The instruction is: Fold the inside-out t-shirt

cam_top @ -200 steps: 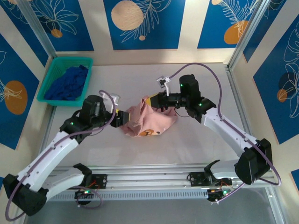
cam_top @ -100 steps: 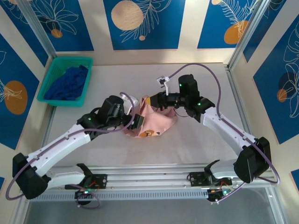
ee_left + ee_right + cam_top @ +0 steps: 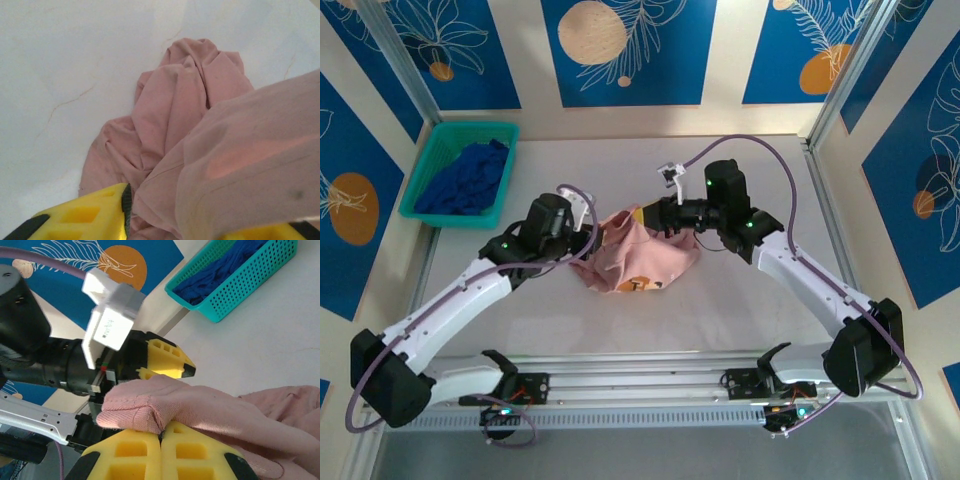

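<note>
At the middle of the bench [image 3: 740, 310], the dusty-pink t-shirt [image 3: 650, 255] lies in a crumpled heap, with a small yellow-and-dark print [image 3: 638, 284] showing at its near edge. The cloth is bunched in deep folds, and in the left wrist view one rumpled part trails away across the pale surface while a smoother part with a stitched seam rises close to the camera.

The right end effector [image 3: 161, 432] meets the heap at its far side. Its yellow fingers are pressed together on a thick fold of the pink cloth, whose hemmed edge bulges out just to one side of them.

The left end effector [image 3: 592, 240] is at the heap's left edge. Its two yellow fingers [image 3: 82, 215] stand apart with the shirt's cloth lying between them and draped over one of them. I cannot tell whether they pinch the cloth or merely sit around it. The two end effectors are near each other, the pink fold between them.

Well apart, at the far left corner of the bench, stands a teal basket [image 3: 432, 150] with a dark blue garment [image 3: 470, 180] piled inside
</note>
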You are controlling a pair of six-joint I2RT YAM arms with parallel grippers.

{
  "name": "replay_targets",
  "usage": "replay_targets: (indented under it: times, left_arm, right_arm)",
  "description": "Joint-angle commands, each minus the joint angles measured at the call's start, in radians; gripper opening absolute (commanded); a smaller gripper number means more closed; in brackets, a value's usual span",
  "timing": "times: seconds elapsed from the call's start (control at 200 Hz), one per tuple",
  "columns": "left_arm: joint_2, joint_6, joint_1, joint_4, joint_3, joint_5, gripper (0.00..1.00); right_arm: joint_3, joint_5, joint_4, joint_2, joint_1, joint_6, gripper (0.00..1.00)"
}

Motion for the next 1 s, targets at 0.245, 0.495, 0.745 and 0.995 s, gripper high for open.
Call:
replay_targets:
  times: [0.245,0.495,0.745,0.995]
  left_arm:
    - [0.070,-0.080,0.093,0.042,0.008,0.278,0.29]
    - [0.039,-0.081,0.177,0.008,-0.004,0.440,0.12]
    - [0.032,-0.006,0.153,-0.061,-0.022,0.549,0.09]
    - [0.032,0.093,-0.006,-0.087,-0.057,0.461,0.18]
  right_arm:
    - [-0.013,-0.006,0.022,-0.057,0.002,-0.051,0.00]
    - [0.020,0.095,-0.123,-0.079,-0.033,-0.160,0.00]
    - [0.032,0.194,-0.201,-0.054,-0.031,-0.162,0.00]
    - [0.043,0.248,-0.302,-0.020,-0.041,-0.148,0.00]
